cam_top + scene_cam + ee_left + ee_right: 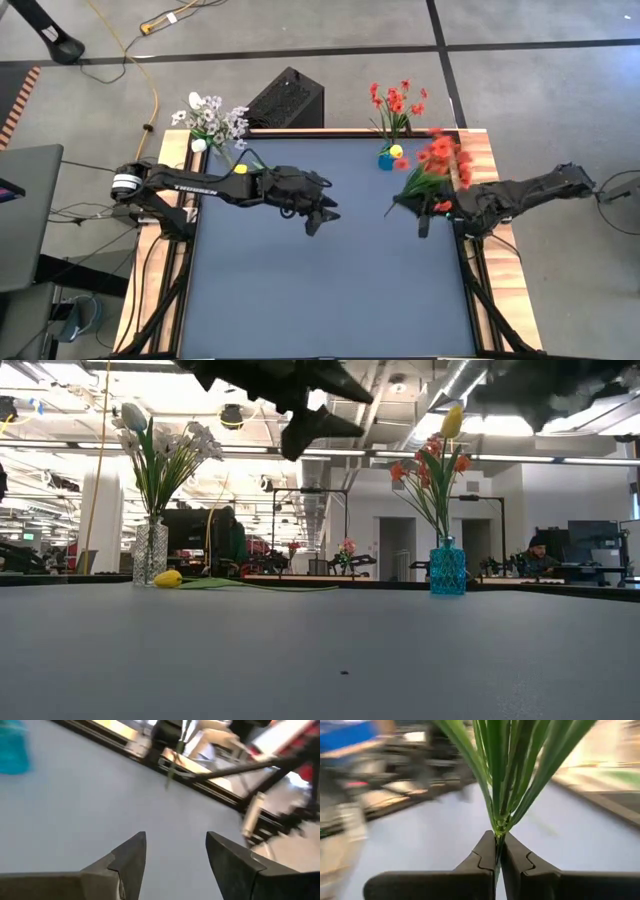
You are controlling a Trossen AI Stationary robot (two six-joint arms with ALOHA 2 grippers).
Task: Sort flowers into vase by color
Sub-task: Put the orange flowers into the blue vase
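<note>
My right gripper (pixel 427 212) is over the table's right side, shut on a bunch of red-orange flowers (pixel 442 157) with green leaves. My left gripper (pixel 320 212) hovers open above the table's middle, holding nothing; its fingers (pixel 131 857) stand apart over bare table. A blue vase (pixel 385 160) near the far edge holds red-orange flowers and one yellow bloom (pixel 396 151). A clear vase (pixel 150 552) at the far left corner holds white flowers (pixel 210 118). A yellow flower (pixel 168 578) lies flat on the table beside the clear vase. My right gripper pinches the bunch's green stem (pixel 498 831) between its two fingers, just below where the leaves fan out. The bunch is lifted clear of the table, and its blooms reach toward the far right corner.
A black box (pixel 288 98) stands beyond the far edge between the two vases. Wooden rails (pixel 497 240) run along the table's left and right sides. The dark mat (pixel 330 290) is bare across its near half. A person sits far off in the room (pixel 537 555).
</note>
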